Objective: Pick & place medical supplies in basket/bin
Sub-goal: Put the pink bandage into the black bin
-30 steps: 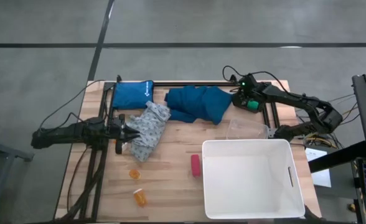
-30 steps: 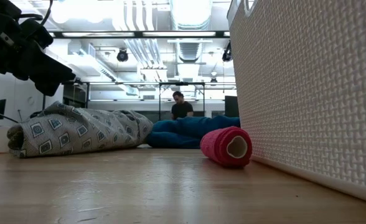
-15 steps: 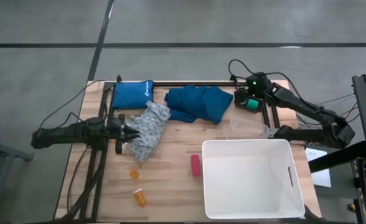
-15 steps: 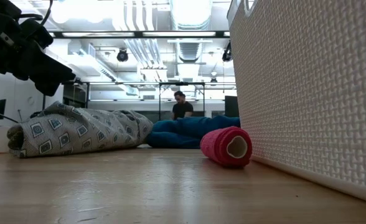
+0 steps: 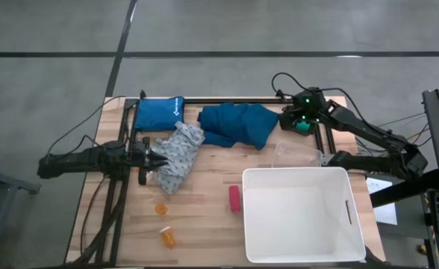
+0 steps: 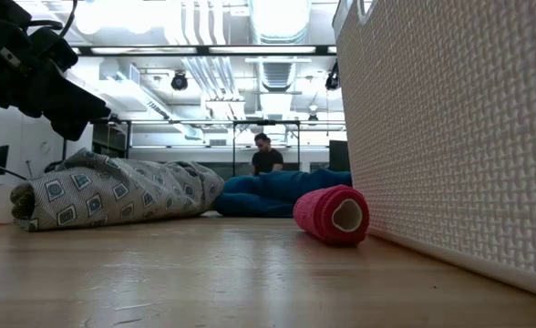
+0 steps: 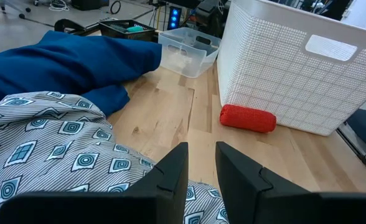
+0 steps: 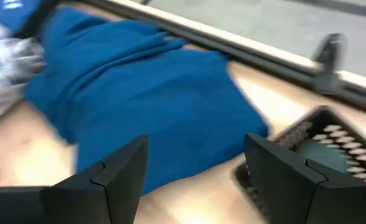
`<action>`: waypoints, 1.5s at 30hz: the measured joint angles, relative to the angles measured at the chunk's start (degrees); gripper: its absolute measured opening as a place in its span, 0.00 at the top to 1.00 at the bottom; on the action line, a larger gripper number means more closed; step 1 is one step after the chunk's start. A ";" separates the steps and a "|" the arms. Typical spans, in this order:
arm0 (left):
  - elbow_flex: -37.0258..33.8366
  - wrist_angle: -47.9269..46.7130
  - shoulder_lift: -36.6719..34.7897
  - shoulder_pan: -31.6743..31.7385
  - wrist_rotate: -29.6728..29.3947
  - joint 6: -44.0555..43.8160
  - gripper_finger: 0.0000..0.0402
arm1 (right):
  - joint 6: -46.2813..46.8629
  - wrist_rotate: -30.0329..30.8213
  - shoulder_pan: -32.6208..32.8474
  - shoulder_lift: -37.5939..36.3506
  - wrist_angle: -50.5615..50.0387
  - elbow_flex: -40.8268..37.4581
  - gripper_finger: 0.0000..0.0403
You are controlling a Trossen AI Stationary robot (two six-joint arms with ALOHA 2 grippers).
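Observation:
My left gripper [image 5: 160, 158] [image 7: 201, 167] hovers just above the left edge of the pale grey-blue patterned garment [image 5: 178, 155] [image 7: 52, 143], fingers slightly open; the low view shows it [image 6: 72, 109] apart from the cloth [image 6: 113, 191]. My right gripper [image 5: 293, 119] [image 8: 195, 168] is partly open above the table's far right, beside the dark teal garment [image 5: 238, 123] [image 8: 152, 99]. The pink-red cylinder [image 5: 234, 198] [image 6: 332, 214] lies on its side by the white tub [image 5: 301, 254] [image 6: 459, 137]. Two orange pill bottles [image 5: 161, 208] [image 5: 167, 237] lie near the front. Green blocks [image 8: 323, 152] sit in a black basket.
A blue pouch [image 5: 158, 113] lies at the far left, and a clear plastic container [image 5: 294, 153] [image 7: 186, 51] sits between the teal garment and the tub. Black frame rails run along the far and left edges. Bare wood lies between the bottles and the tub. A person sits far behind.
My right arm has stretched out, its elbow swinging away from the table's right edge, while its gripper stayed near the far right corner and edged toward the teal garment. The left arm and all objects kept still.

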 joint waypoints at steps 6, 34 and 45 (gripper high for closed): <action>0.00 0.01 0.00 0.00 -0.01 0.00 0.78 | -3.27 -6.60 2.37 -2.43 1.84 0.00 0.36; 0.01 0.01 0.00 -0.01 -0.01 -0.01 0.78 | -6.01 -9.04 17.16 -40.05 3.89 -4.06 0.36; 0.00 0.01 -0.01 0.01 -0.01 0.00 0.78 | -5.13 -8.40 17.69 -44.24 4.49 -9.04 0.36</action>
